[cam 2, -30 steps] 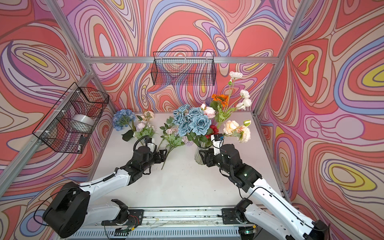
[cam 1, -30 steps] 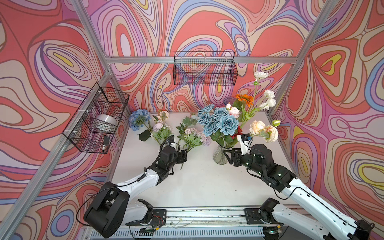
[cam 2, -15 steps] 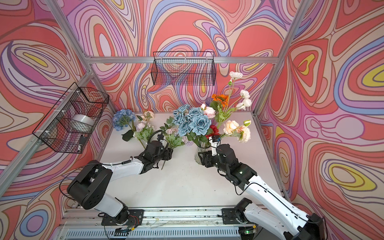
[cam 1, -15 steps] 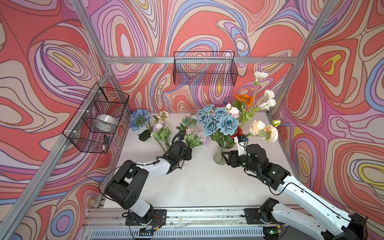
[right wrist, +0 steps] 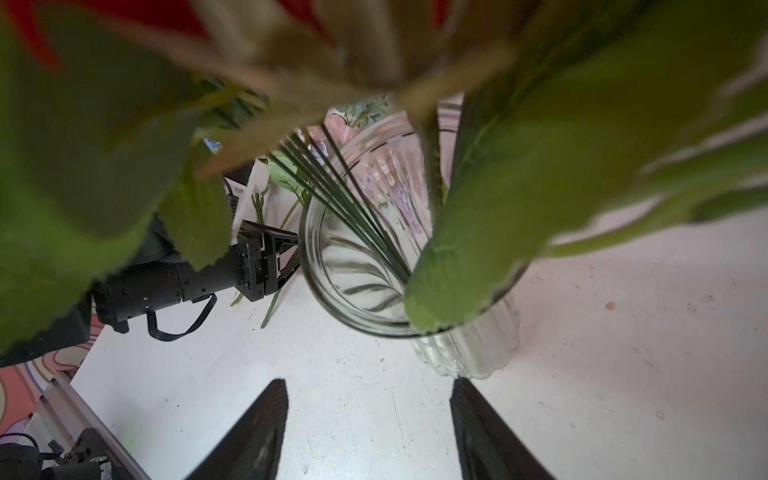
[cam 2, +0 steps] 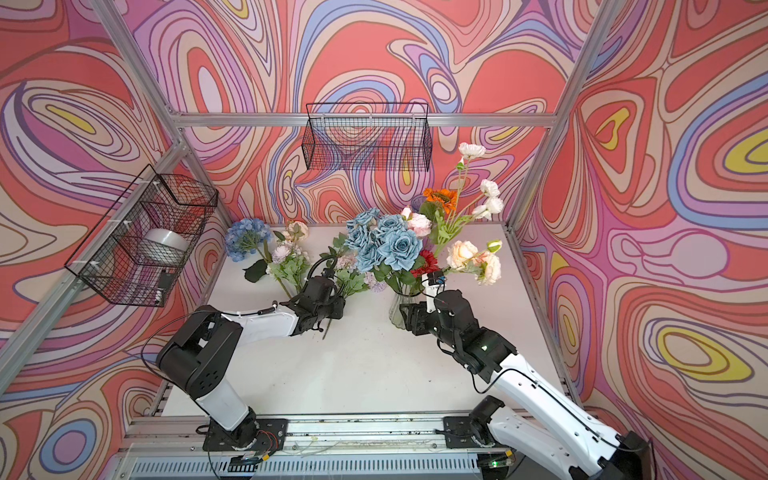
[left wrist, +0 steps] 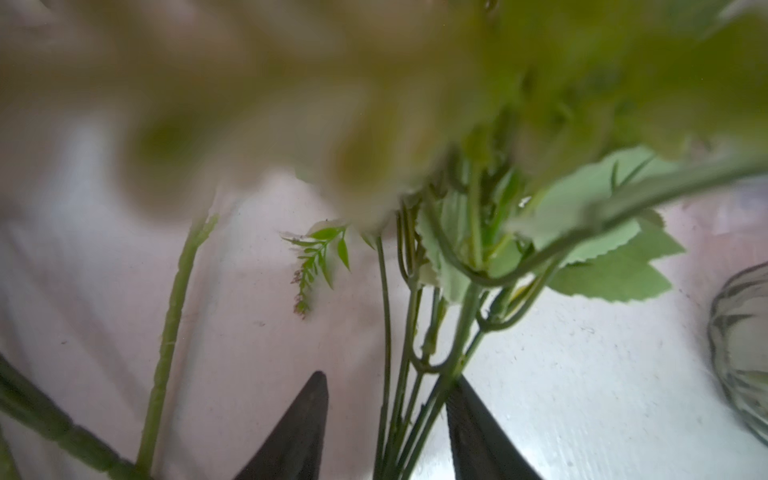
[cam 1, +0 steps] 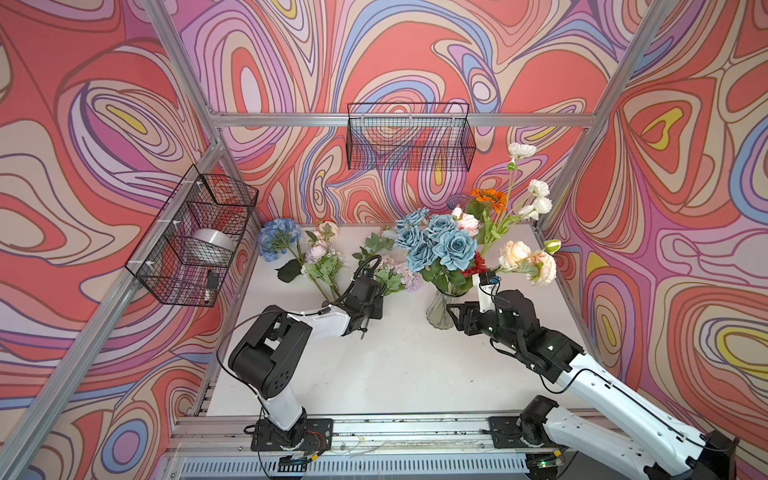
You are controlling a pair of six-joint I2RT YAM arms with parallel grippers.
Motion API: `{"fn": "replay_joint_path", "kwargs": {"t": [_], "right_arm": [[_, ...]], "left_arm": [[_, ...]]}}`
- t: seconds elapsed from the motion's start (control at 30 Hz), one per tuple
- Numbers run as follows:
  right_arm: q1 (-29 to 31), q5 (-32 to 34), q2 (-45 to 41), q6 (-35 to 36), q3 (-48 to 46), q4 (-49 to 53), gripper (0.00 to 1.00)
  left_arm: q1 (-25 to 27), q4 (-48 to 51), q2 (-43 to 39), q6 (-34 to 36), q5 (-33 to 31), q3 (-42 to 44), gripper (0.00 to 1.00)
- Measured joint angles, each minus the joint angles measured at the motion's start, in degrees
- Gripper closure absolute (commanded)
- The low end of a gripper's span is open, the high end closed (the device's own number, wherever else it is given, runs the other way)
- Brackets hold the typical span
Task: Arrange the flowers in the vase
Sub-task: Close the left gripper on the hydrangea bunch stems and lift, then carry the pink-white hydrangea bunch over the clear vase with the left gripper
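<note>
A clear ribbed glass vase (cam 1: pixel 439 309) (cam 2: pixel 398 311) (right wrist: pixel 465 349) stands right of the table's middle. It holds blue roses (cam 1: pixel 436 245) and orange, white, peach and red blooms. A lilac spray (cam 1: pixel 390 270) (cam 2: pixel 353 274) lies on the table. Its green stems (left wrist: pixel 399 399) run between the fingers of my left gripper (cam 1: pixel 372 305) (left wrist: pixel 387 376). One finger touches the stems, the other stands apart from them. My right gripper (cam 1: pixel 457 318) (right wrist: pixel 368 380) hangs open and holds nothing, one fingertip close to the vase's mouth. A blue hydrangea (cam 1: pixel 277 237) and a pink spray (cam 1: pixel 322 253) lie at the back left.
A wire basket (cam 1: pixel 195 241) on the left wall holds a silver roll. Another wire basket (cam 1: pixel 409 137) hangs on the back wall. Tall white blooms (cam 1: pixel 536 195) lean out toward the right wall. An aluminium rail (cam 1: pixel 374 424) runs along the front edge.
My left arm has folded at the elbow and its gripper has moved right onto the lilac spray's stems, jaws narrowing. The right gripper has sunk slightly beside the vase.
</note>
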State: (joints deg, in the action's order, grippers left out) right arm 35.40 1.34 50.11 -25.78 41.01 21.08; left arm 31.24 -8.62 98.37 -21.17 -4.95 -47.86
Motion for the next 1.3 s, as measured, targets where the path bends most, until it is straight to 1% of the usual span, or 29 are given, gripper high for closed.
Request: {"fn": "replay_joint_path", "kwargs": {"t": [0.07,0.2,0.23,0.33,0.4,0.43,0.53,0.6,0.7,0.8,0.97,1.07,1.2,1.23,1.3], "right_arm": [[0.0,-0.02,0.42,0.02,0.0,0.0,0.35],[0.0,-0.02,0.44,0.11,0.09,-0.04,0.35],[0.0,-0.02,0.44,0.17,0.15,-0.04,0.35],[0.0,-0.02,0.39,0.24,0.37,-0.07,0.35],[0.0,-0.02,0.31,0.24,0.42,-0.04,0.35],[0.0,-0.07,0.26,0.26,0.46,-0.07,0.35],[0.0,-0.87,0.28,0.31,0.92,-0.04,0.37],[0.0,-1.79,0.42,0.42,1.75,-0.09,0.4],[0.02,-3.63,1.22,0.61,3.48,-0.33,0.43],[0.55,-5.03,2.16,0.63,5.09,-0.9,0.45],[1.86,-4.94,2.69,0.66,5.66,-0.83,0.46],[1.86,-4.81,3.37,0.59,5.66,-1.22,0.49],[2.19,-6.38,6.23,-0.76,6.03,-4.79,0.64],[2.4,-7.04,7.43,-1.29,6.23,-6.29,0.65],[3.28,-7.72,9.84,-1.79,7.04,-8.72,0.66]], "left_arm": [[0.0,1.03,0.98,0.02,0.02,-1.09,0.67],[0.0,3.21,2.21,0.02,0.0,-2.36,0.68],[0.0,3.8,2.56,0.02,0.0,-2.8,0.71],[0.0,5.11,3.63,0.22,0.07,-3.96,0.91],[0.02,5.51,3.74,0.35,0.24,-4.07,0.98],[0.11,5.7,3.74,0.37,0.24,-4.09,1.0],[0.17,5.6,2.82,0.15,0.52,-3.65,1.0],[0.17,4.96,0.66,-0.37,1.01,-2.12,1.0],[0.2,4.04,-4.98,-1.6,1.95,1.16,1.0],[0.2,1.25,-12.68,-3.13,2.38,4.83,1.0],[0.22,-8.07,-26.23,-6.6,2.43,11.8,1.0],[0.22,-14.64,-33.22,-9.38,2.56,16.7,1.0],[0.37,-21.55,-38.93,-12.72,2.47,22.08,1.0],[0.7,-23.23,-39.91,-13.46,2.29,22.99,1.0],[1.92,-26.64,-41.31,-13.9,1.44,24.15,1.0]]}}
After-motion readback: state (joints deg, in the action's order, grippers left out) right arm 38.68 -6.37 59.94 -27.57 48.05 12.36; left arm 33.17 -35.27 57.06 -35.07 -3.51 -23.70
